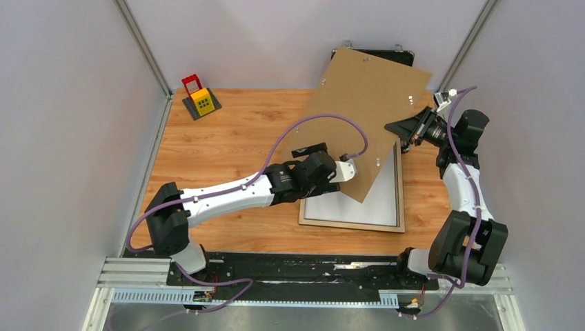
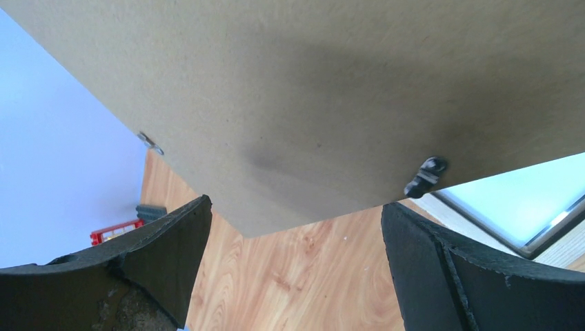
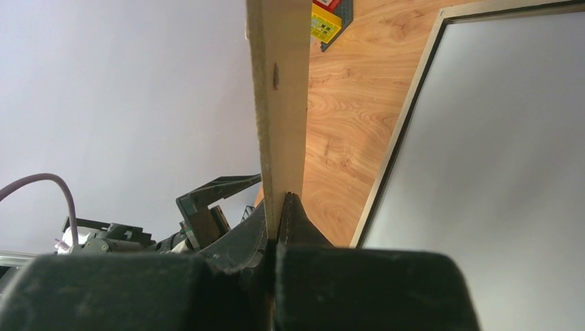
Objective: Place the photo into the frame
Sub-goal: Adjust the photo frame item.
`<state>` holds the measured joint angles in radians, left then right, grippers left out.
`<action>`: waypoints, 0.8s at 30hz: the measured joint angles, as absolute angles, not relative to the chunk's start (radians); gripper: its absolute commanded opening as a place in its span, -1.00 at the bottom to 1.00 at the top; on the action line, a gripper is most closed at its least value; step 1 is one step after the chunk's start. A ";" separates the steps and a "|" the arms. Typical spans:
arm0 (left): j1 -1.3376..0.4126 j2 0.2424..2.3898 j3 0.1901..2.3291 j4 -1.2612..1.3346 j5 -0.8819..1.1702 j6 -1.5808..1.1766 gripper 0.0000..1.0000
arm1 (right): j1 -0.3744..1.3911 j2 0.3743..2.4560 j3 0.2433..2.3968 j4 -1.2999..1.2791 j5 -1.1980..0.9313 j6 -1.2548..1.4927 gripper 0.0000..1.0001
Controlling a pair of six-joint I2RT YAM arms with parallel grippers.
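Left arm is stretching low across the worktop (image 1: 221, 138), its left gripper (image 2: 295, 207) gaping wide open just above the low corner of the brown backing board (image 1: 359, 103). The frame (image 1: 399, 200) is lying flat right there, pale wood up. The right arm is folding up at the elbow, and the right gripper (image 3: 279, 207) is pinching the board's edge, holding it tilted over the frame's far end.

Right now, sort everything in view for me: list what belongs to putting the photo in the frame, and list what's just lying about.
Job: frame, flat on the table; brown backing board, pinched by the right gripper; left gripper, open above it. No photo identifiable.
Lying about: red-and-yellow toy; dark flat thing behind the board, too hidden to identify.
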<state>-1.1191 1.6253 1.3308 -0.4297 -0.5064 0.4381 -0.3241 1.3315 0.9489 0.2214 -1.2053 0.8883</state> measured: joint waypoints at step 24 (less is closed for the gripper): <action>-1.070 1.321 1.246 -0.657 -0.255 0.446 1.00 | -0.410 1.361 0.984 -0.093 -1.295 0.662 -1.00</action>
